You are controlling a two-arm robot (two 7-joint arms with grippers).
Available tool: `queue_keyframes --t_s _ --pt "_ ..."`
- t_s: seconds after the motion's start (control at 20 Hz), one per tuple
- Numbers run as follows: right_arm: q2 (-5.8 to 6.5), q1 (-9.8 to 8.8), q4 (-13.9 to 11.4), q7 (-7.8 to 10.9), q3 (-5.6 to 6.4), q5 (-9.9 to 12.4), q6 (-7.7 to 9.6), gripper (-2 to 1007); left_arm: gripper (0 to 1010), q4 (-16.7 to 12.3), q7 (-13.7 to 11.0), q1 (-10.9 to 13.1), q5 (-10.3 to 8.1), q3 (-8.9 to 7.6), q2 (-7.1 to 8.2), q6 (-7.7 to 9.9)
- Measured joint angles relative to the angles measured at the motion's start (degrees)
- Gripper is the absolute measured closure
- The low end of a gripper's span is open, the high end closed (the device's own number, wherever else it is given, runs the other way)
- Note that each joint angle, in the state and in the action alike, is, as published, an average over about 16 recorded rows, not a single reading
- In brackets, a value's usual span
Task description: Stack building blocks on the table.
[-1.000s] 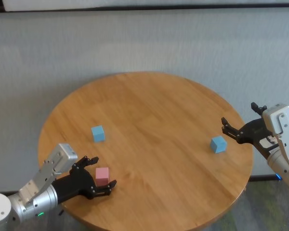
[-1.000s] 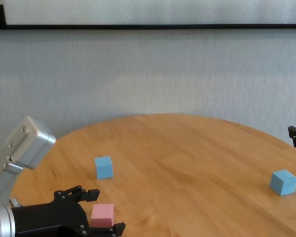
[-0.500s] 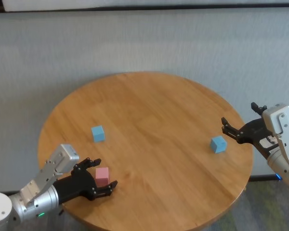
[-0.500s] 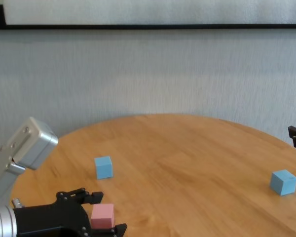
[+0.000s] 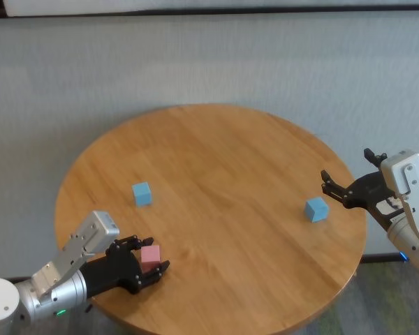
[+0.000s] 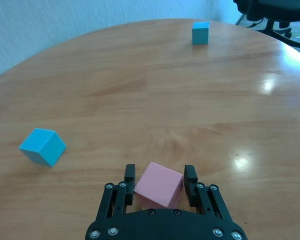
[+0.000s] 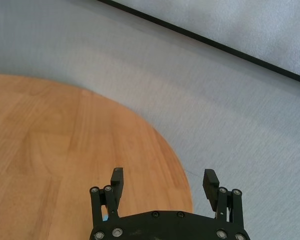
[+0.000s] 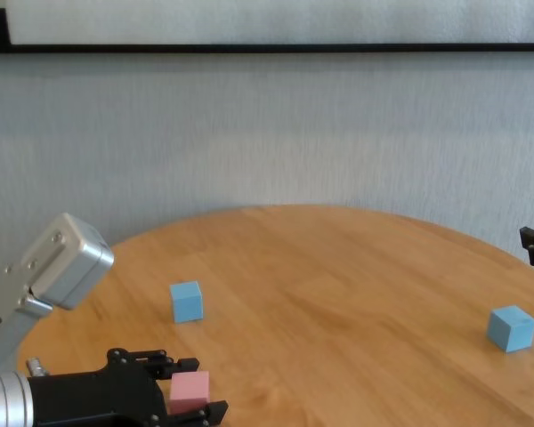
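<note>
Two arms sit low: left gripper (image 6: 159, 176) jaws pinch the pink block (image 6: 159, 184); right gripper (image 7: 163, 180) jaws spread.

Pink block (image 5: 150, 255) sits near the worktop's (image 5: 223, 174) front-left edge, tilted, pinched between the left hand's (image 5: 144, 263) fingers. One light blue block (image 5: 142, 193) rests flat toward the left edge; the other light blue block (image 5: 317, 209) lies by the right edge, well apart.

Grey textured wall (image 5: 209, 63) with a dark rail (image 5: 209, 11).
</note>
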Motion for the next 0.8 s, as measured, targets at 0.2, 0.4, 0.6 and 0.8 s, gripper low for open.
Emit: queue_keyframes --t_s 0.2,0.4,0.6,0.8 --pt "0.0 0.0 0.0 0.0 0.0 0.0 0.0 0 400 -0.2 -0.1 0.1 0.15 -0.2 -0.03 0.28" --pt "0.0 0.0 0.0 0.0 0.0 0.0 0.0 0 442 -0.4 0.1 0.4 0.05 -0.61 -0.06 0.57" --pt "0.0 0.0 0.0 0.0 0.0 0.0 0.0 0 453 -0.9 0.7 0.6 -0.09 -1.25 -0.04 0.85" --pt "0.0 0.0 0.0 0.0 0.0 0.0 0.0 0 453 -1.5 1.3 0.2 -0.02 -1.89 -0.25 1.08"
